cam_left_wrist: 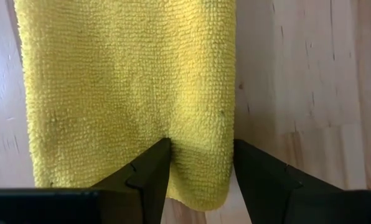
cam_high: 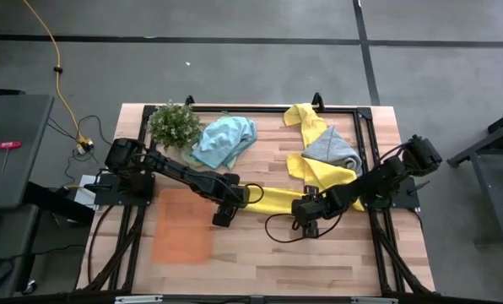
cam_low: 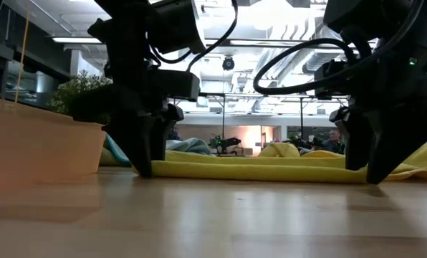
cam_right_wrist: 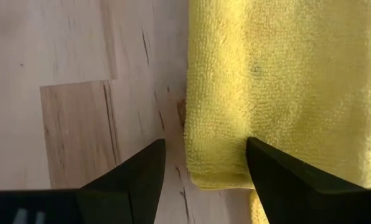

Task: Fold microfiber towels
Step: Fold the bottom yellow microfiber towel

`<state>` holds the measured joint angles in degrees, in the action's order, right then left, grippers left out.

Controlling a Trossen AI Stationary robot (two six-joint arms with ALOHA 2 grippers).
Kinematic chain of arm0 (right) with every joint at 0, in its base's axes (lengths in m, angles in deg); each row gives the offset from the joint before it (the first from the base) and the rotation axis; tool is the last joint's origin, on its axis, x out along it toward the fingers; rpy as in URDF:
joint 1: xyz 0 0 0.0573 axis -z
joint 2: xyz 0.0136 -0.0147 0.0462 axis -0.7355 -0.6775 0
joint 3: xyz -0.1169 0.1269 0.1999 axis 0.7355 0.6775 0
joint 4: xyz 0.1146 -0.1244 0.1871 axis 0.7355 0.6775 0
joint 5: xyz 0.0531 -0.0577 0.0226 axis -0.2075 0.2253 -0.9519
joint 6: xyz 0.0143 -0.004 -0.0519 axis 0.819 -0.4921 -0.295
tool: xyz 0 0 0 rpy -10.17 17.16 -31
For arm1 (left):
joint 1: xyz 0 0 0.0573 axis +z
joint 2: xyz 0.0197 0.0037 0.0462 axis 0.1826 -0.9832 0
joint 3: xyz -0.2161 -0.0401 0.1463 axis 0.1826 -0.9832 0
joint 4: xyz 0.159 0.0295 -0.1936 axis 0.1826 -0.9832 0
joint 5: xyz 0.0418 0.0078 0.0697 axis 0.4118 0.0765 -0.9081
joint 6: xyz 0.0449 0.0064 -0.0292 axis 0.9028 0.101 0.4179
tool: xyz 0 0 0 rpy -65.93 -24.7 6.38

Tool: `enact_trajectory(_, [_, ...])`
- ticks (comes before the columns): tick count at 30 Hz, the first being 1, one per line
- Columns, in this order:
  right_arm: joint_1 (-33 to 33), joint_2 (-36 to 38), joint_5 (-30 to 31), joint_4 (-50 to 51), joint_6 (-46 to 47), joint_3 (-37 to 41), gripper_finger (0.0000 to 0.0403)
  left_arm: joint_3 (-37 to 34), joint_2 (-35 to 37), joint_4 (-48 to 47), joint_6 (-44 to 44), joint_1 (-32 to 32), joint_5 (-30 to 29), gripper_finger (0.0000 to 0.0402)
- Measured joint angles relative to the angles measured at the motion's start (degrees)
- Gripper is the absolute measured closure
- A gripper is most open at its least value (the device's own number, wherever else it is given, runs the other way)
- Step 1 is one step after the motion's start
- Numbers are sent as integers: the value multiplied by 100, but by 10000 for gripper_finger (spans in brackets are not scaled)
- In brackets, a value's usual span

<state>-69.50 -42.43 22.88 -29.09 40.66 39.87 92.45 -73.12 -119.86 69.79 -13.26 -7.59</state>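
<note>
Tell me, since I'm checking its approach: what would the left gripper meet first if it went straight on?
Most likely the yellow towel: the left gripper stands open astride its edge, wooden table underneath.

Bright yellow nubby microfiber towel (cam_high: pixel 277 199) on pale banded wood-plank table (cam_high: pixel 319 262), second yellow towel (cam_high: pixel 306 122) with plain grey towel (cam_high: pixel 332 148), light blue-teal towel (cam_high: pixel 224 139), translucent orange flat tray (cam_high: pixel 182 236), bushy green plant (cam_high: pixel 174 124), black arms.

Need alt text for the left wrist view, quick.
The left gripper is open, its two dark fingers straddling the end of a yellow microfiber towel lying flat on the light wooden table.
</note>
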Motion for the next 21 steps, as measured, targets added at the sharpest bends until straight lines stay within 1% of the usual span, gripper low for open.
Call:
enact_trajectory(3, [0, 2, -70, -12, 13, 0, 187, 0, 0, -7, -79, 0, 19, 236])
enact_trajectory(9, [0, 9, -313, -22, 13, -9, 187, 2, -1, 17, -519, -41, 199, 236])
enact_trajectory(14, [-2, 9, -331, -15, 7, -9, 187, 2, 0, 70, -779, -214, 467, 236])
enact_trajectory(21, [-2, 17, -315, 1, -2, -10, 187, 0, -7, 208, -1113, -546, 513, 236])
